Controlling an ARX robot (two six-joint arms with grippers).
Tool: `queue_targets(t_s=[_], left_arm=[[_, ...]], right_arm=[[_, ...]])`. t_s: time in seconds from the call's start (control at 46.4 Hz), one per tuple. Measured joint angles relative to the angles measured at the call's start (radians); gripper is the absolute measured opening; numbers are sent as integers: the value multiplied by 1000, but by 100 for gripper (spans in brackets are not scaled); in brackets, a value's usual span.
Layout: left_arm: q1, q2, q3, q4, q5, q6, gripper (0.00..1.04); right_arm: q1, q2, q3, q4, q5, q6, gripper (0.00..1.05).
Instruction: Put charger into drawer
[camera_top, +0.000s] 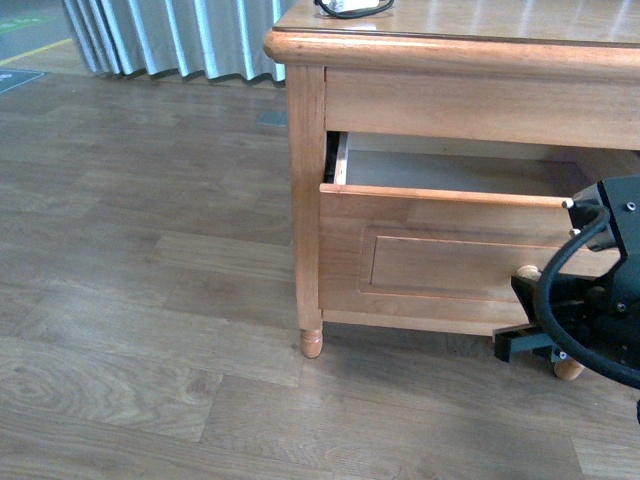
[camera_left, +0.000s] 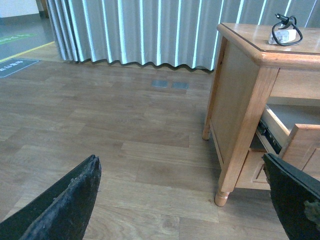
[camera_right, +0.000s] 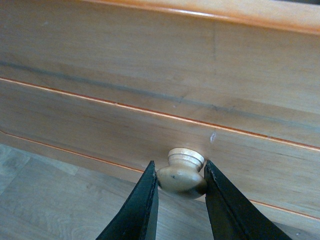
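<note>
Drawer: I see the brown wooden panelled drawer (camera_top: 440, 255) of the brown wooden cabinet (camera_top: 305, 200) standing part-way out, with its pale inside showing behind the front.
Right pincer: my right gripper (camera_right: 180, 170) is closed narrow around the round pale knob (camera_right: 182, 172), with 1 finger touching it on each side.
Left pincer: my left gripper (camera_left: 180, 160) is spread wide with nothing between its 2 fingers. It is over the grey-brown plank floor (camera_left: 125, 130) and well apart from the cabinet.
Charger: the small white plug block with its looped black cable (camera_left: 282, 34) lies on the cabinet top near the front corner, above the drawer. No gripper is touching it.
Done: I judge the opening step to be finished or nearly so, since the gap looks wide enough to take the block.
Left: I have to release the knob, lift the charger off the top and lay it inside the drawer.
Unclear: the front view cuts off most of the charger at its upper edge, so I go by the left wrist view for how it lies.
Progress: I judge it to be roughly the first third, as the charger has not been picked up.
</note>
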Motion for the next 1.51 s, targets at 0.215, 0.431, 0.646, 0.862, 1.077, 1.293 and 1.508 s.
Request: queue_targets(t_s=[0.215,0.431,0.646,0.862,1.077,1.293,1.508], left_arm=[[0,0,0,0,0,0,99],[0,0,0,0,0,0,99],[0,0,0,0,0,0,99],[0,0,0,0,0,0,99],[0,0,0,0,0,0,99],[0,0,0,0,0,0,99],[0,0,0,0,0,0,99]], right_arm=[[-42,-77,-120,3,-103,-9,22],[-49,-115,-197,23,-134,-13,21],[-50,-147,-240,19,-146,-10,28],[-142,-292,-308,-126,-113,5,66],[-297,-681,-298,-481,-260,1,96],[-458,-965,-186,-717,-350,7,96],[-579,-1138,-175,-797,-491,49,96]])
